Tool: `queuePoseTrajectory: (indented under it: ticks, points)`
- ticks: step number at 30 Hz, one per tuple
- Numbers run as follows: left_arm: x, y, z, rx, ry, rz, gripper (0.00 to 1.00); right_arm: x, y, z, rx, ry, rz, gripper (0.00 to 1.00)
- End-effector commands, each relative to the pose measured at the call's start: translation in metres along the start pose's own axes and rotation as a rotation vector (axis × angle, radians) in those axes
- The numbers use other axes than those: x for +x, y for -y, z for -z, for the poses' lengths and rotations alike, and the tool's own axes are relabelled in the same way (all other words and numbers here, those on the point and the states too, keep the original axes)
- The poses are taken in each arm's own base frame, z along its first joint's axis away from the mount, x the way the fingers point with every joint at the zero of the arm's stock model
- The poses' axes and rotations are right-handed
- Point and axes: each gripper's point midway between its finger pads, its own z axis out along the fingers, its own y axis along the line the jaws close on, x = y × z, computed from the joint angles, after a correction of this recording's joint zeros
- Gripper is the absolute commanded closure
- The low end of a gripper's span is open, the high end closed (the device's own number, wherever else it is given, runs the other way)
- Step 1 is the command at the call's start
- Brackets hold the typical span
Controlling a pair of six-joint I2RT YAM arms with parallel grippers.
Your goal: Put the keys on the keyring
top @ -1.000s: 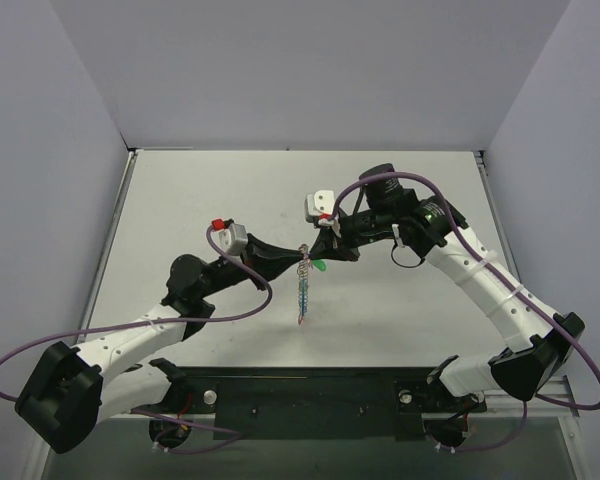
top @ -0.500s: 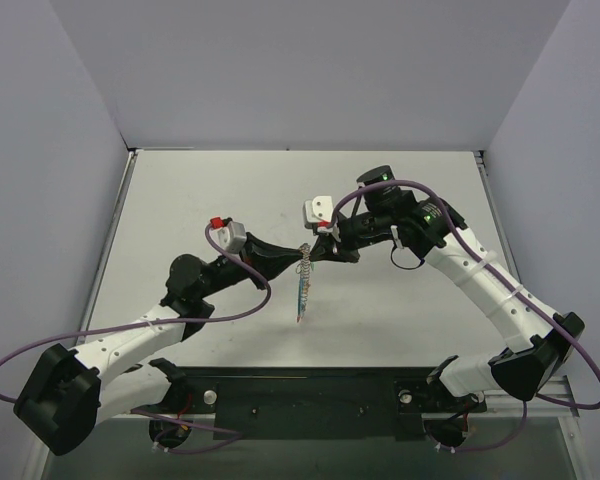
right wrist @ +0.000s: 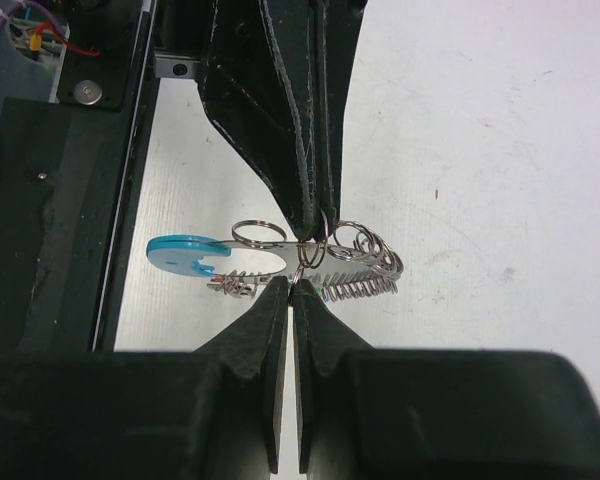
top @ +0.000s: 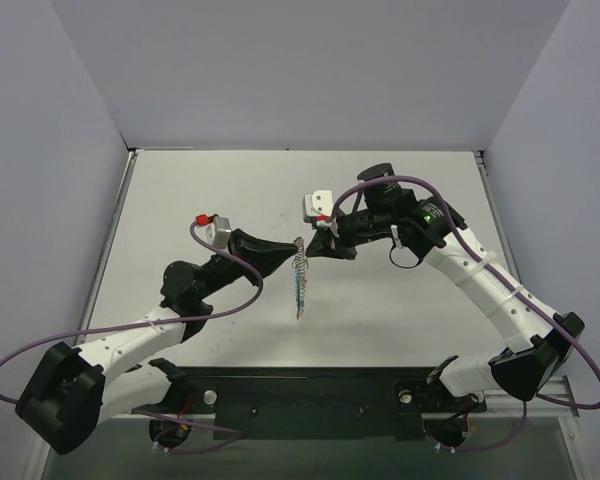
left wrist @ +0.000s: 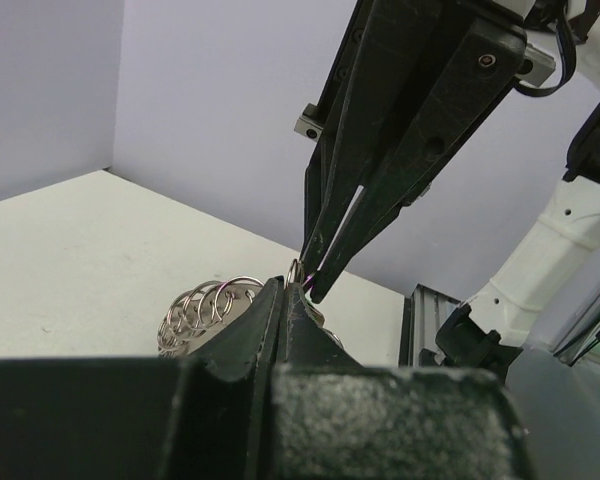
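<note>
As left gripper (top: 290,250) and right gripper (top: 311,250) clamp, one keyring (top: 300,282) hangs

top view: keyring (top: 300,275) too small to tell loops, tags or keys apart | left wrist view: keyring's lower part hidden behind left gripper (left wrist: 283,290) | right wrist view: what right gripper (right wrist: 291,285) pinches at keyring's near edge is a metal ring

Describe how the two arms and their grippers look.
The left arm and right arm have white shells, black joints and a looping purple cable each. The left gripper and right gripper are black with long tapering fingers.
</note>
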Motion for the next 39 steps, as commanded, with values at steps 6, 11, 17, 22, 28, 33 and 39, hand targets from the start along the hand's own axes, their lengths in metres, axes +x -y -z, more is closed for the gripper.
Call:
queuePoseTrajectory:
  ticks: [6,11,17,22,28,33,39]
  points:
    - [-0.062,-0.001,0.003,-0.039,0.286,-0.004,1.00,-0.003,-0.021,-0.004,-0.068,0.027,-0.058,1.00]
    - [-0.062,-0.005,0.005,-0.049,0.290,0.012,1.00,-0.002,-0.023,-0.004,-0.074,0.028,-0.055,1.00]
    - [-0.063,-0.002,0.002,-0.014,0.301,0.032,1.00,-0.003,-0.026,-0.009,-0.085,0.034,-0.048,0.92]
    - [-0.057,-0.006,0.003,-0.016,0.295,0.051,1.00,-0.008,-0.033,-0.005,-0.115,0.056,-0.048,0.75]
    - [-0.051,-0.003,0.004,0.029,0.263,0.031,1.00,-0.021,-0.020,0.015,-0.073,0.102,-0.100,0.65]
    - [-0.041,0.005,0.006,0.086,0.215,-0.011,1.00,-0.034,0.025,0.032,0.047,0.198,-0.325,0.57]
    - [-0.041,0.012,0.003,0.133,0.210,0.000,1.00,-0.048,0.027,0.030,0.008,0.209,-0.438,0.51]
